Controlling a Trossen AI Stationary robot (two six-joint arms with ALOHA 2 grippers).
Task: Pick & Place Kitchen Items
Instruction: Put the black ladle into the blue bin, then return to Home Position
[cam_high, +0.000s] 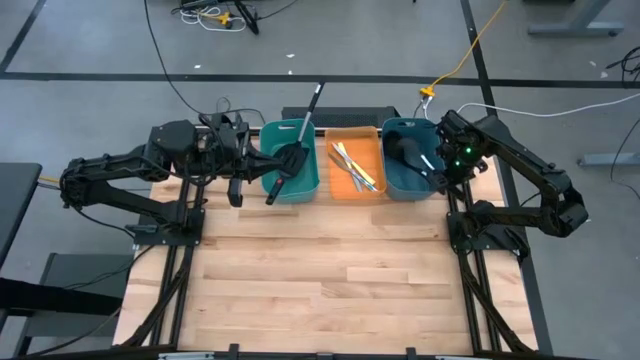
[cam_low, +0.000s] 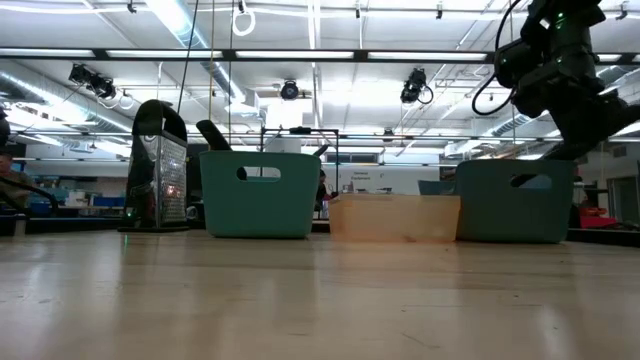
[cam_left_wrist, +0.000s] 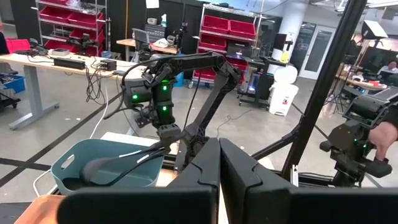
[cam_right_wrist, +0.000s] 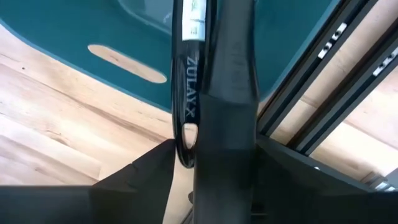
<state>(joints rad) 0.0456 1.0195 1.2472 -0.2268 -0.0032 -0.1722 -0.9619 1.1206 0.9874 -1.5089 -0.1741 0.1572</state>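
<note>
The smooth, pale wooden plank worktop (cam_high: 320, 270) is bare along its near edge and through the middle. Everything sits in a row against the far edge.

At the far right corner the right gripper (cam_high: 441, 166) hangs over a teal rectangular plastic bin (cam_high: 398, 191). A long-handled black ladle (cam_high: 408, 150) lies inside, its bowl low in the bin and its slim handle slanting up to the jaws. In the right wrist view the glossy handle, with pale lettering and a hanging hole at its end, lies against one finger (cam_right_wrist: 230, 124). I cannot tell whether the jaws are pinching it or have let go.

The step looks like setting the ladle down. It would go best if the jaws part fully and then lift straight up, so that no finger catches the hanging hole and drags the handle over the rim. The handle is smooth and rounded and will probably slide to rest on the bin wall.

The orange rectangular plastic bin (cam_high: 345, 190) in the middle holds thin yellow, white and teal sticks (cam_high: 355, 165) lying crossed. The second teal plastic bin (cam_high: 305, 187), to the left, carries black long-handled utensils (cam_high: 283, 172), one handle jutting past the far edge.

The left gripper (cam_left_wrist: 219, 146) waits beside that bin, jaws clenched on nothing.
</note>
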